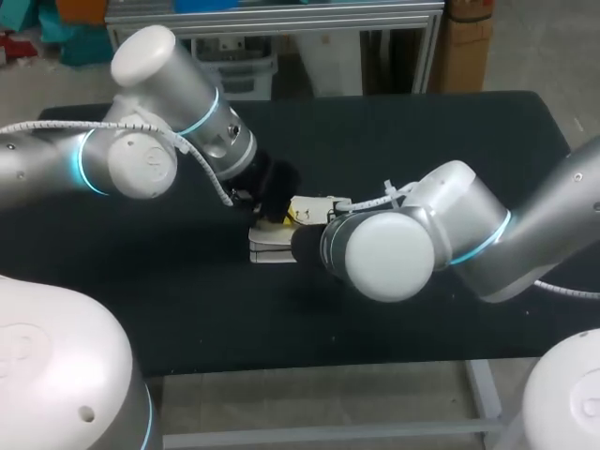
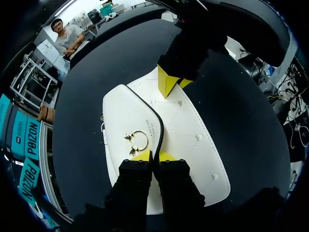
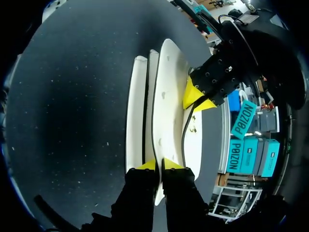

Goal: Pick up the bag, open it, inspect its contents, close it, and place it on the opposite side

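Overhead, our left arm (image 1: 141,155) and right arm (image 1: 450,234) meet over the white bag (image 1: 272,248) at the middle of the table (image 1: 422,131). Left wrist: our left gripper (image 2: 154,156), nearly closed, pinches its black-edged flap (image 2: 125,116) beside the gold ring (image 2: 139,141). Right wrist: our right gripper (image 3: 159,165) clamps the bag's near edge.

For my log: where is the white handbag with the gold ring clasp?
Head view: the white handbag lies centrally on the black table, between left gripper and right gripper, both shut on its edges.
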`<state>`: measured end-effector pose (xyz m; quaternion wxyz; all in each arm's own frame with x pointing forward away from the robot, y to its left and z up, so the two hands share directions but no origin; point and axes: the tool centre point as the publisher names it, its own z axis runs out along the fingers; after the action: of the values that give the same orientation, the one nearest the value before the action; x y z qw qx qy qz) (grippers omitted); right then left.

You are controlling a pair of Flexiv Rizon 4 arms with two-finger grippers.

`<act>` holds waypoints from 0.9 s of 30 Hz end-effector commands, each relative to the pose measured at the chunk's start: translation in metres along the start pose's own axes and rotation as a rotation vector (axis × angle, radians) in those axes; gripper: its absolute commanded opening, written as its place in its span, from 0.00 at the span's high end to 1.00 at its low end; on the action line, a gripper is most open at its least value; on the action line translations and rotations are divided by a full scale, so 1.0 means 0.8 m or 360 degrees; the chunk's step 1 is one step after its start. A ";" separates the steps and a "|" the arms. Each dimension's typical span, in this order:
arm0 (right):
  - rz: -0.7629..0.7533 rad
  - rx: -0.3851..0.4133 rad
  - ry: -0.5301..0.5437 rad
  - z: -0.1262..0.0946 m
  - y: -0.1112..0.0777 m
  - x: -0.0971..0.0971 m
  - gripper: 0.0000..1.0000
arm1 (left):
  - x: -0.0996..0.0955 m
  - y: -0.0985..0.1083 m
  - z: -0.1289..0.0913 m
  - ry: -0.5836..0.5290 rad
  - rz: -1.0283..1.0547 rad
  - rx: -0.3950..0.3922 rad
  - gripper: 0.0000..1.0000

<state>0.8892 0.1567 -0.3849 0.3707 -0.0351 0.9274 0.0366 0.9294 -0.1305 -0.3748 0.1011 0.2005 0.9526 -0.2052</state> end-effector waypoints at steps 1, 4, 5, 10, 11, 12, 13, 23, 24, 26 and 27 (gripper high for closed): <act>0.0001 -0.0012 -0.0352 0.004 -0.002 0.006 1.00 | 0.008 0.001 0.004 0.0022 0.0029 -0.0005 1.00; 0.0001 -0.0012 -0.0352 0.004 -0.002 0.006 1.00 | 0.013 0.001 0.002 0.0030 0.0035 0.0010 1.00; 0.0001 -0.0012 -0.0352 0.004 -0.002 0.006 1.00 | 0.014 0.001 0.002 0.0031 0.0038 0.0016 1.00; 0.0001 -0.0012 -0.0352 0.004 -0.002 0.006 1.00 | 0.019 -0.001 -0.005 0.0001 0.0044 0.0055 0.00; 0.0001 -0.0012 -0.0352 0.004 -0.002 0.006 1.00 | 0.019 -0.002 -0.009 -0.0017 0.0040 0.0074 0.00; 0.0001 -0.0012 -0.0352 0.004 -0.002 0.006 1.00 | 0.019 -0.002 -0.011 -0.0025 0.0039 0.0085 0.00; 0.0001 -0.0012 -0.0352 0.004 -0.002 0.006 1.00 | 0.019 -0.002 -0.014 -0.0039 0.0035 0.0100 0.00; 0.0001 -0.0012 -0.0352 0.004 -0.002 0.006 1.00 | 0.004 0.005 -0.051 -0.0135 0.0015 0.0296 0.00; 0.0001 -0.0012 -0.0352 0.004 -0.002 0.006 1.00 | 0.002 0.006 -0.053 -0.0150 0.0008 0.0310 0.00; 0.0001 -0.0012 -0.0352 0.004 -0.002 0.006 1.00 | 0.000 0.006 -0.056 -0.0156 0.0001 0.0343 0.04; 0.0001 -0.0012 -0.0352 0.004 -0.002 0.006 1.00 | 0.000 0.006 -0.057 -0.0175 -0.0006 0.0345 0.07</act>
<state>0.8895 0.1569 -0.3846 0.3713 -0.0350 0.9271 0.0365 0.9289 -0.1116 -0.3348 0.1256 0.1972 0.9234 -0.3045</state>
